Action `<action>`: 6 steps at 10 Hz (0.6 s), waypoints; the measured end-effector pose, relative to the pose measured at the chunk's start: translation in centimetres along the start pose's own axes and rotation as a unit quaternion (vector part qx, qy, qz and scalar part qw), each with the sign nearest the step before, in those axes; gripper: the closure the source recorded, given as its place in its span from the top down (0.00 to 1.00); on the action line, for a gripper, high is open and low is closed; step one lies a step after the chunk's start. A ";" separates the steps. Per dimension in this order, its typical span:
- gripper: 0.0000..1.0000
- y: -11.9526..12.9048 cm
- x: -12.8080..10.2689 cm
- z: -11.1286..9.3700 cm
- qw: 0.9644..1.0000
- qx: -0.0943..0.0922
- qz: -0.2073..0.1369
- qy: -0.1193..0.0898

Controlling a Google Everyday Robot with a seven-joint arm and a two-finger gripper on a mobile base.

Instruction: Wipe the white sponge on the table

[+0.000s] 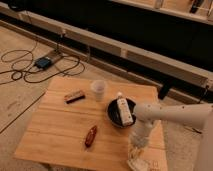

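The white sponge (pixel 137 163) is a small off-white block lying on the table (pixel 60 127) at its near edge, right of the middle. My gripper (pixel 135 152) comes down at a slant onto it from the white arm that reaches in from the right. It is shut on the sponge and presses it against the bamboo top. The gripper hides part of the sponge.
A black bowl (pixel 113 116) with a white bottle (pixel 123 111) in it stands just behind the gripper. A translucent cup (pixel 99 90), a brown bar (pixel 75 96) and a reddish-brown object (pixel 90 136) lie to the left. Cables and a blue box (pixel 43 62) are on the floor.
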 end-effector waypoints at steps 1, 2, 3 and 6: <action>0.00 -1.3 -1.9 -1.1 1.000 0.005 0.017 -0.015; 0.00 -1.8 -3.4 -2.1 0.999 0.007 0.028 -0.028; 0.00 -1.7 -4.6 -2.8 0.999 0.007 0.032 -0.038; 0.00 3.1 -6.4 -4.0 0.999 0.000 0.001 -0.054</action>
